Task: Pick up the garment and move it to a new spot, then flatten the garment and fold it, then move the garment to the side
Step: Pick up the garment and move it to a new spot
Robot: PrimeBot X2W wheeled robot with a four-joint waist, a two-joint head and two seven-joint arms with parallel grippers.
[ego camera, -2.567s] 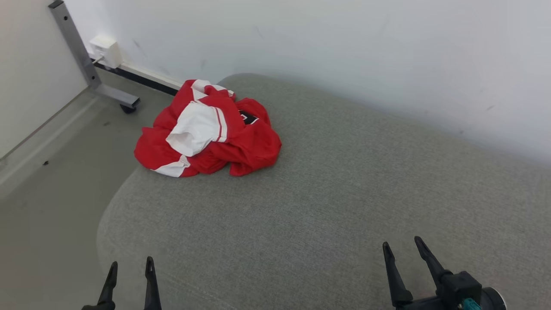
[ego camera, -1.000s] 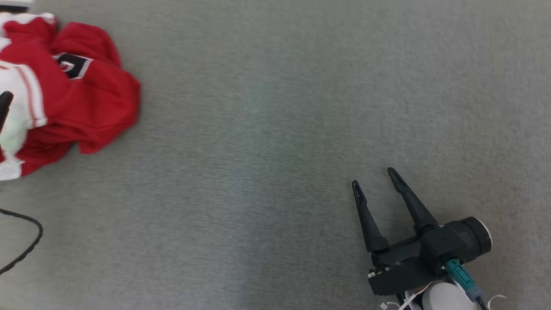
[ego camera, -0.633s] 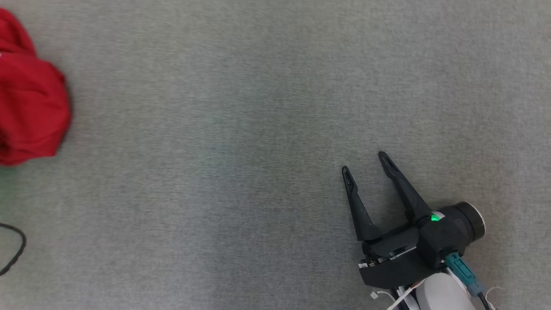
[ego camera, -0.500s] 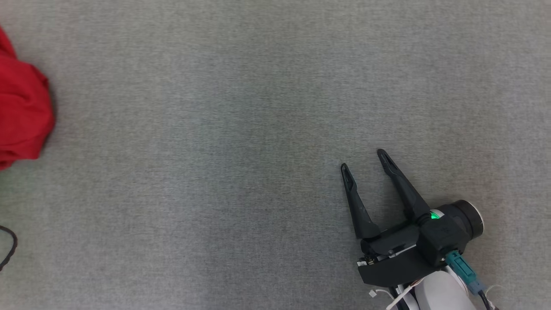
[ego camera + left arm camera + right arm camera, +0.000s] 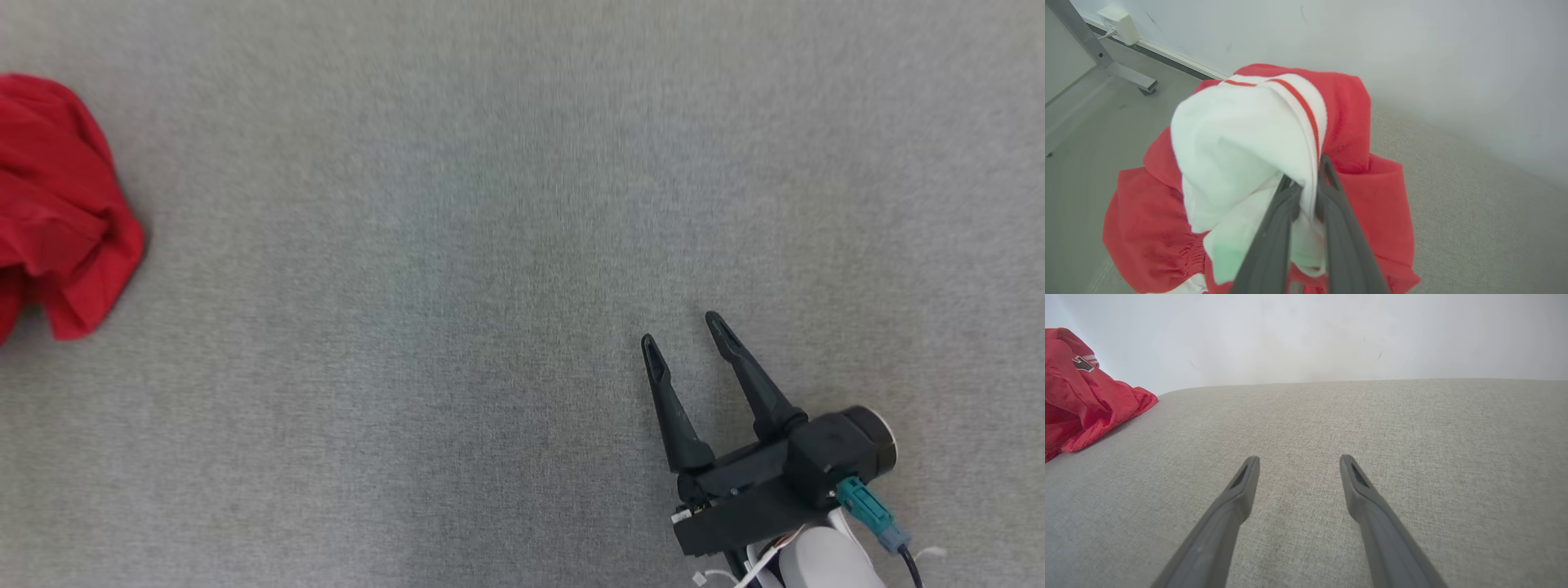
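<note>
The first step, the pick-up, is in hand. The broad grey woven-fabric cushion (image 5: 490, 245) is the largest thing here: a padded, finely textured surface with a rounded edge, backed by a plain white painted wall (image 5: 1331, 335). Most of it lies bare.

The crumpled red-and-white jersey garment (image 5: 1241, 143) sits at the cushion's corner near the wall, at the left edge of the head view (image 5: 57, 204) and well apart from the right arm. It is thin, slick-looking cloth, bunched into soft folds. It has a white ribbed panel edged with narrow red stripes, a gathered hem, and a dark printed mark seen from the right wrist (image 5: 1081, 396).

The left claw (image 5: 1306, 171) is pinched narrow on a fold of the white panel, and the cloth sits between both dark fingers. The grip looks made, though only a thin layer seems caught. The right claw (image 5: 682, 331) stands wide and holds nothing, its tapered fingers low over bare cushion (image 5: 1299, 458).

The next move calls for a steady lift, high enough for the hanging folds to clear the surface. A carry towards the open middle should follow, where there is room to spread the cloth. Slippery fabric could slide out of so small a pinch.

Beyond the corner are grey floor (image 5: 1077, 143), an angled grey metal leg (image 5: 1106, 65) and a small white box on the skirting (image 5: 1118, 24).
</note>
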